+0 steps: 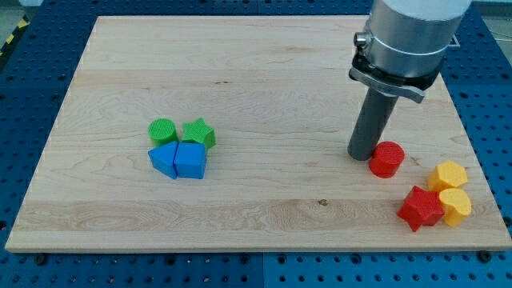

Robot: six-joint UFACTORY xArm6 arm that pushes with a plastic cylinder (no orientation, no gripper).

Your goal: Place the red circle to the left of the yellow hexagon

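Upright rod, my tip (364,154) holding nothing, touching red circle (386,159) at its 9 o'clock. Yellow hexagon (446,175) at circle's 4 o'clock; red star (421,207) alongside.

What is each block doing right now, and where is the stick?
Tip: on the board, touching the red circle's left side.
Red circle: flat, apart from the yellow blocks.
Red star: against the lower yellow block.
Yellow blocks: touching each other.
Green circle, green star, two blue blocks: huddled together, untouched.
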